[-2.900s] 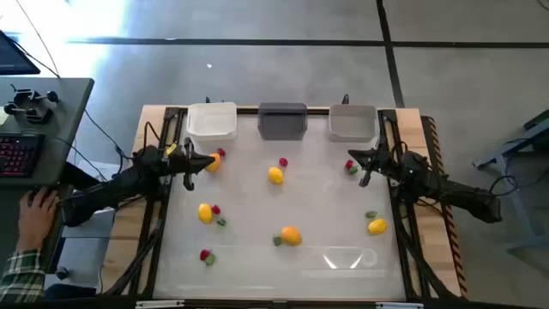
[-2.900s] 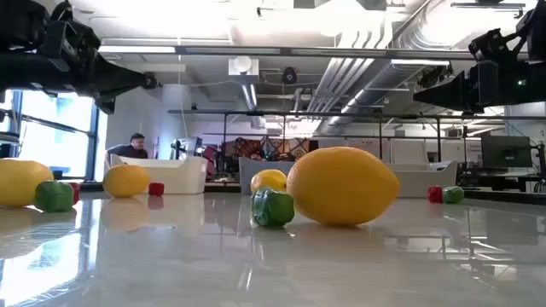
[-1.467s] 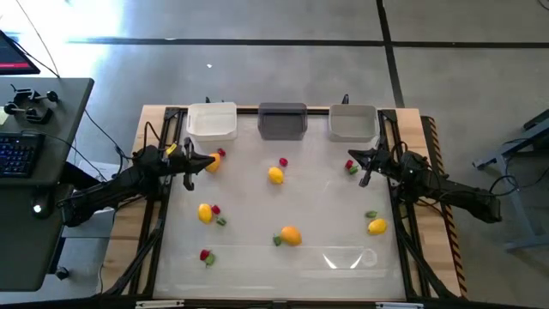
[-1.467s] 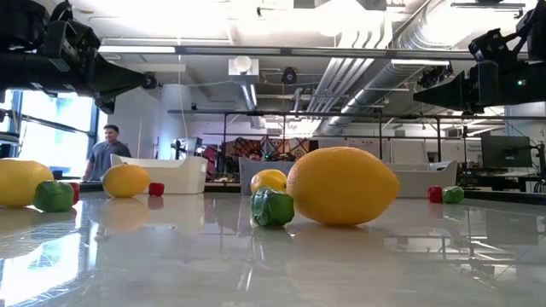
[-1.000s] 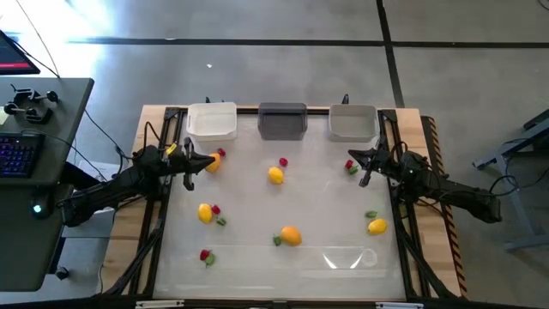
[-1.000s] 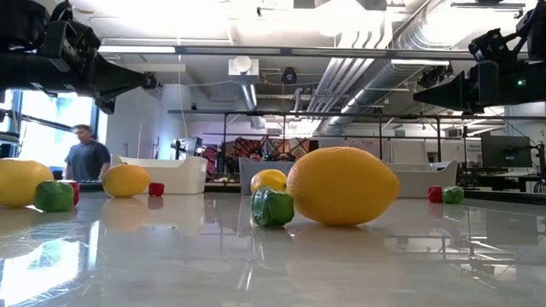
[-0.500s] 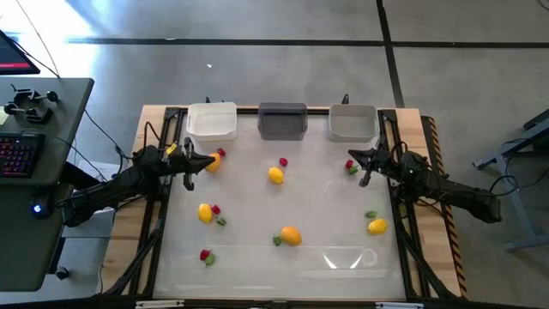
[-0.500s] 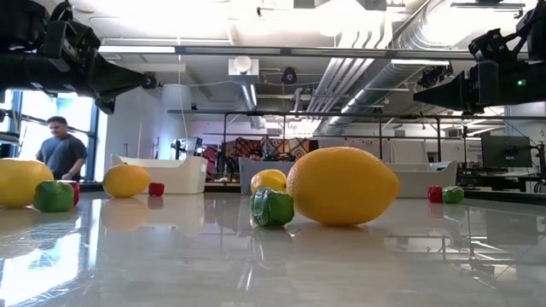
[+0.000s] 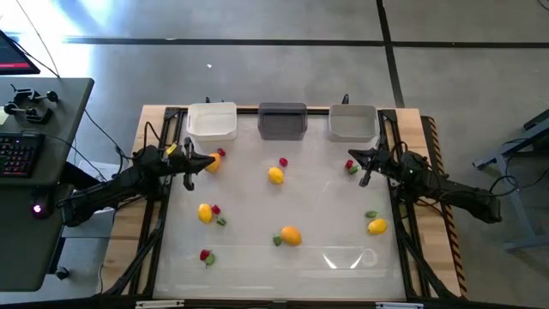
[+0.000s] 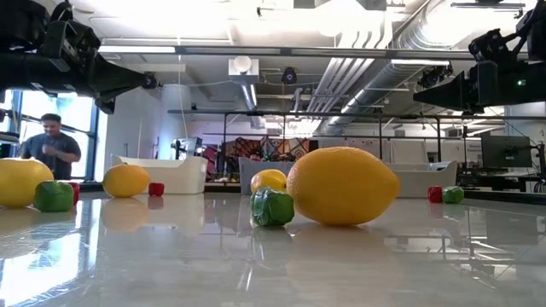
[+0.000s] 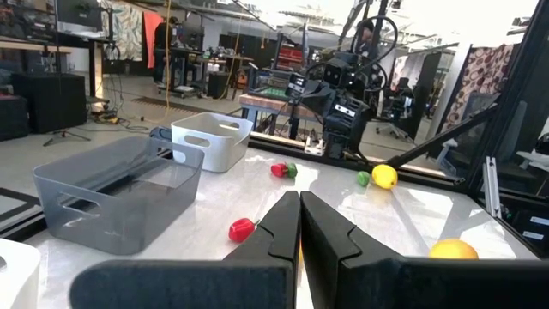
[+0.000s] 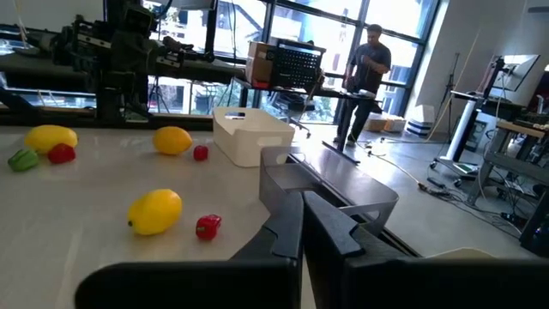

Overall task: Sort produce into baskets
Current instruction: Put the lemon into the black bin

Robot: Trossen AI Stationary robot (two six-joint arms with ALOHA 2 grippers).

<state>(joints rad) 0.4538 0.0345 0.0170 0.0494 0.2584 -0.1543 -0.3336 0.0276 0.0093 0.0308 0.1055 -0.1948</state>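
Three baskets stand along the table's far edge: white [image 9: 212,121], dark grey [image 9: 282,120], light grey [image 9: 352,124]. Yellow fruits [image 9: 275,175] [image 9: 292,235] [image 9: 204,213] [image 9: 377,227], red bits [image 9: 283,161] [image 9: 205,255] and green bits [image 9: 371,215] lie scattered on the white tabletop. My left gripper [image 9: 210,160] is shut and empty above the table near the white basket, by a yellow fruit [image 9: 213,165]. My right gripper [image 9: 352,160] is shut and empty near the light grey basket, by a red and a green bit [image 9: 352,169].
A desk with a keyboard [image 9: 17,154] stands left of the table. A person [image 10: 49,147] moves in the room beyond the table. Wooden rails [image 9: 429,142] and frame bars border the tabletop. Open tabletop lies between the scattered pieces.
Both arms have kept still. Nothing on the table has moved. The person in the room behind has walked along past the table's far side.
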